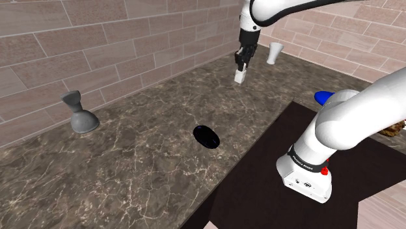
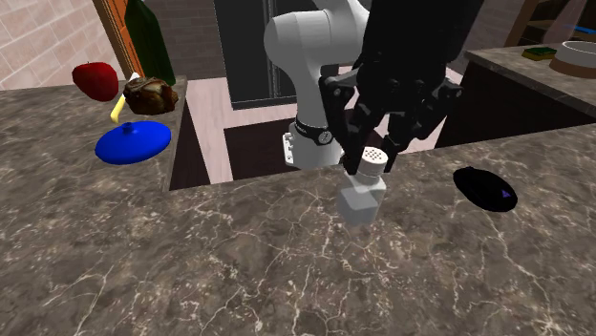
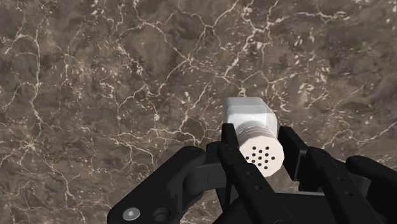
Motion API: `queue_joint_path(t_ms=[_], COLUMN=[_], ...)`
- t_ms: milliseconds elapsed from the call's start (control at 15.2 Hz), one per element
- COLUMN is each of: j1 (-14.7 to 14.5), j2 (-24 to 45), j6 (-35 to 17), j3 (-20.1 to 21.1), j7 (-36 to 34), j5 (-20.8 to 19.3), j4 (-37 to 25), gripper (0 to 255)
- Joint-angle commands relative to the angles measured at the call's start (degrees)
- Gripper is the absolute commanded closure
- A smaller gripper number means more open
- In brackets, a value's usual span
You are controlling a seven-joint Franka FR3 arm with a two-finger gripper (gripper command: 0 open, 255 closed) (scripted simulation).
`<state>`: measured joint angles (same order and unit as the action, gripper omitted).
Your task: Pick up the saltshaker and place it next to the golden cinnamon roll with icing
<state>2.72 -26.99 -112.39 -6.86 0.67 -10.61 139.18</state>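
Gripper: the black gripper (image 3: 257, 156) has its fingers clamped on the perforated cap end of the saltshaker (image 3: 252, 124); the cap faces the wrist camera and the square body points away toward the counter
Saltshaker: white, hanging upright from the gripper (image 1: 241, 65) in the shoulder view, where the saltshaker (image 1: 241, 75) sits near the back wall; whether its base touches the stone cannot be told
Cinnamon roll: the brown roll (image 2: 151, 94) lies at the second exterior view's upper left, well apart from the saltshaker (image 2: 363, 191); a blue lid (image 2: 133, 142) is just in front of it, a red apple (image 2: 95, 79) beside it
Surface: dark brown marble counter (image 1: 130, 169) with pale veins; on it are a black oval object (image 1: 206, 136), a grey hourglass-shaped piece (image 1: 80, 114) and a white cup (image 1: 275, 53)
Room: tan brick wall (image 1: 97, 39) behind the counter; another counter carries a bowl (image 2: 576, 57)
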Motion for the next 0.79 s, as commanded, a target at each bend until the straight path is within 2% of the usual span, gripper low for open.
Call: queue_joint_path(t_ms=[0,528,726], j1=[0.0,-0.2,0.9], j2=[-0.3,-1.1,-4.2], j6=[1.6,7.9,8.5], j3=[0.1,0.5,-1.0], j7=[0.2,0.9,2.9], j5=[0.1,0.6,-0.5], j4=[-1.2,-6.8,-4.7], gripper=[255,255,255])
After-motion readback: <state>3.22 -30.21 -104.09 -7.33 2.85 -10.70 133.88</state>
